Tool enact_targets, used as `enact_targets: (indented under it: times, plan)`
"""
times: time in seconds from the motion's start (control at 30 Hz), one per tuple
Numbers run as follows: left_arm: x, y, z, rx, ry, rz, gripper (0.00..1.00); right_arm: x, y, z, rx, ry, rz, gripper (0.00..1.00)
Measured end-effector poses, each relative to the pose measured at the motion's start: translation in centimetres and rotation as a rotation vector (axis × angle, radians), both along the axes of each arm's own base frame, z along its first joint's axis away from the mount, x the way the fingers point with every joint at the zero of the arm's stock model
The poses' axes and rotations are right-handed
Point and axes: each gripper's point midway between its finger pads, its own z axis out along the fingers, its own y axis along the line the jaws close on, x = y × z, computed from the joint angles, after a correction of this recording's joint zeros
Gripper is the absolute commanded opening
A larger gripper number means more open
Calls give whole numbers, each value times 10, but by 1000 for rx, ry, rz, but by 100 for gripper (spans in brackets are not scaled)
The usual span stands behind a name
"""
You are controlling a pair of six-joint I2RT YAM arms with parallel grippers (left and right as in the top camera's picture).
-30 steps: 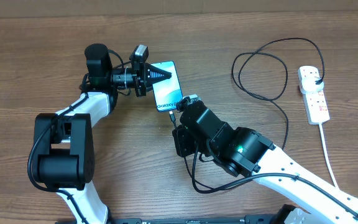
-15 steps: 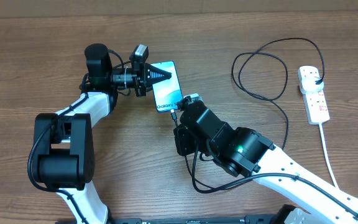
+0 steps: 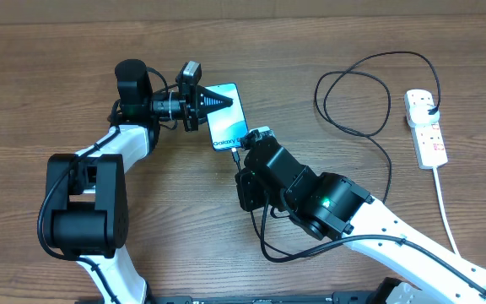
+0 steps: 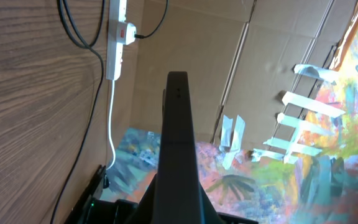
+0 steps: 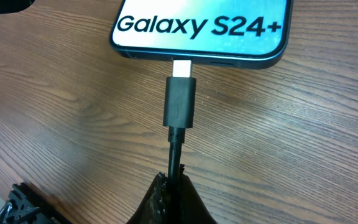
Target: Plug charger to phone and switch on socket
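Observation:
The phone [image 3: 227, 121] is held screen up above the wooden table, and its bottom edge with the "Galaxy S24+" text shows in the right wrist view [image 5: 201, 25]. My right gripper [image 5: 174, 182] is shut on the charger cable just behind the small black connector [image 5: 180, 101]. The connector's silver tip [image 5: 183, 67] meets the port in the phone's bottom edge, and part of the tip shows. My left gripper [image 3: 224, 100] is shut, turned on its side, with the phone between its fingers. The white socket [image 3: 426, 127] lies at the far right with the black plug [image 3: 429, 106] in it.
The charger cable [image 3: 353, 101] loops over the table between the phone and the socket. The socket's thick white cord [image 3: 445, 211] runs towards the front right. The left wrist view shows the socket [image 4: 118, 37] and cardboard walls behind it.

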Motion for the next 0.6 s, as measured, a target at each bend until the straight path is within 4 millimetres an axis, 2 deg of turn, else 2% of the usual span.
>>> enact_targets:
  times: [0.6]
  plan:
    - [0,0,0,0,13,2,4,2,2,2,11,-10,0,4]
